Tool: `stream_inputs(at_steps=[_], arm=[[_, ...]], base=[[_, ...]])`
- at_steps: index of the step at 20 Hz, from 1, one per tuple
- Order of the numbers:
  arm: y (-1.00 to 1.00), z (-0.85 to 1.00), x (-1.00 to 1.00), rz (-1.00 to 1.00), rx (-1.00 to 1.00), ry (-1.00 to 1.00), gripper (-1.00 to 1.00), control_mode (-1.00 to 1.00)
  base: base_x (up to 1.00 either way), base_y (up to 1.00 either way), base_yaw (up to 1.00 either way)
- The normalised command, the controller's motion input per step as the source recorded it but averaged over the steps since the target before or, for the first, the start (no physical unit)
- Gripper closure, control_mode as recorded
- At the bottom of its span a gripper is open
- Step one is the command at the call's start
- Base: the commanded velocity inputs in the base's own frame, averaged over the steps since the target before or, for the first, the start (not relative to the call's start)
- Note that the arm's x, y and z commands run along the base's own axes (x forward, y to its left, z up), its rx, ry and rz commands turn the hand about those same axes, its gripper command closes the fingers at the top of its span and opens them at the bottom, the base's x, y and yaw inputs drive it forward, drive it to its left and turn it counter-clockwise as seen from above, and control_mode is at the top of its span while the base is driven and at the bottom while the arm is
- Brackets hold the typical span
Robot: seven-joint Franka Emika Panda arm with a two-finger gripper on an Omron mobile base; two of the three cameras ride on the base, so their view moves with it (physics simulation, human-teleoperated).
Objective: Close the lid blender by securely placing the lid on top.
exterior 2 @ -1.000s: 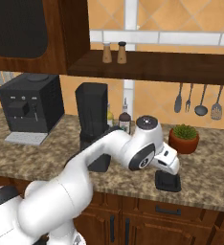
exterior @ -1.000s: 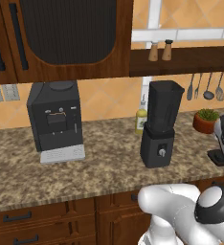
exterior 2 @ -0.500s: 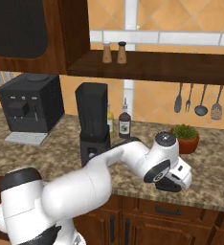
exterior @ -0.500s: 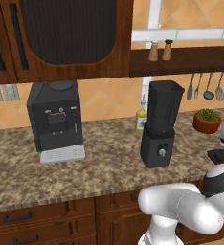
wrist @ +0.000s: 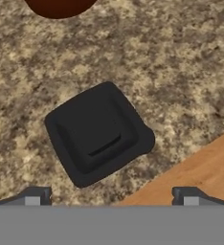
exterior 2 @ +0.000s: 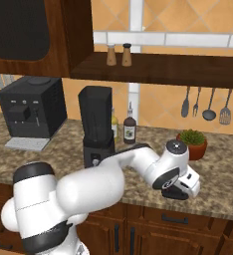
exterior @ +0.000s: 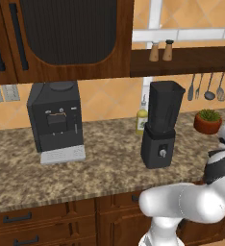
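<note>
The blender [exterior: 159,127] stands upright on the granite counter [exterior: 95,168], toward its front edge, jar top uncovered, with a yellow-green bottle [exterior: 142,119] just behind it on its left. The black lid [wrist: 98,132] lies flat on the counter near the front edge, well apart from the blender, to its right. In the hand view the lid sits squarely ahead of the gripper [wrist: 111,196], with the wooden floor showing past the counter edge on the lower right. The fingertips [wrist: 33,196] stand wide apart on either side of the lid's width, holding nothing. In the right base view the hand hangs low over the counter's front edge, below a potted plant [exterior 2: 191,142]. The coffee machine [exterior: 56,120] stands at the counter's left, well apart from the blender.
</note>
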Motion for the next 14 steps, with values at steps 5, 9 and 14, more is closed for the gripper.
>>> stream_inputs(at_steps=[5,9,14], arm=[[0.09,-0.32,0.09,0.01,0.0,0.0,-1.0,-1.0],[0.12,-0.18,0.16,0.01,0.0,0.0,-1.0,-1.0],[0.14,-0.02,0.22,0.0,0.0,0.0,-1.0,-1.0]], base=[[0.0,0.0,0.0],[0.0,0.0,0.0],[0.0,0.0,0.0]])
